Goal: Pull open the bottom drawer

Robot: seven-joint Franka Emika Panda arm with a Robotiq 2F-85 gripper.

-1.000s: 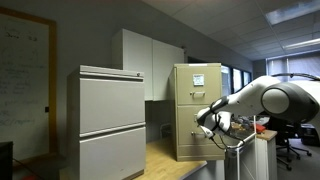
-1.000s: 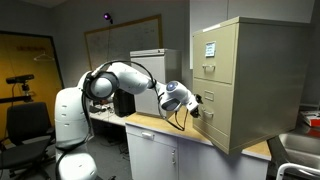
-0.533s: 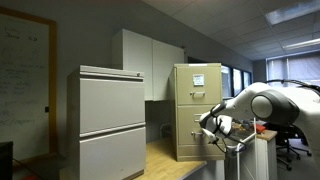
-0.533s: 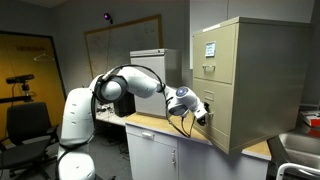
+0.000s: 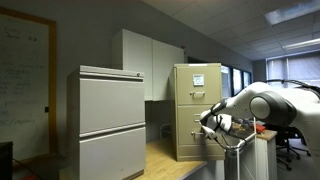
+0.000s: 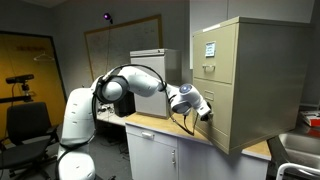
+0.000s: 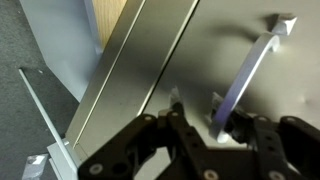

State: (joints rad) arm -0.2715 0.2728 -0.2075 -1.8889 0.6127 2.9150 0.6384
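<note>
The bottom drawer (image 5: 190, 141) (image 6: 221, 126) is the lowest front of the narrow tan cabinet. It sits flush with the cabinet. My gripper (image 5: 208, 128) (image 6: 207, 115) is pressed up to that front in both exterior views. In the wrist view the drawer's face (image 7: 195, 50) fills much of the frame and its silver bar handle (image 7: 255, 65) runs down between my fingers. The gripper (image 7: 205, 115) has its jaws partly drawn in round the handle. The bar lies against the right finger (image 7: 243, 127), with a gap to the left finger (image 7: 172, 112). The handle is not clamped yet.
The cabinet stands on a wooden desk top (image 5: 168, 166) (image 6: 160, 126). A wide pale-grey cabinet (image 5: 112, 120) (image 6: 150, 62) stands beside it. An office chair (image 6: 25, 125) is behind the robot base. Another desk with clutter (image 5: 262, 128) lies near the arm.
The arm reached forward and brought the gripper up to the drawer front. Over the last half second it has hardly moved.
</note>
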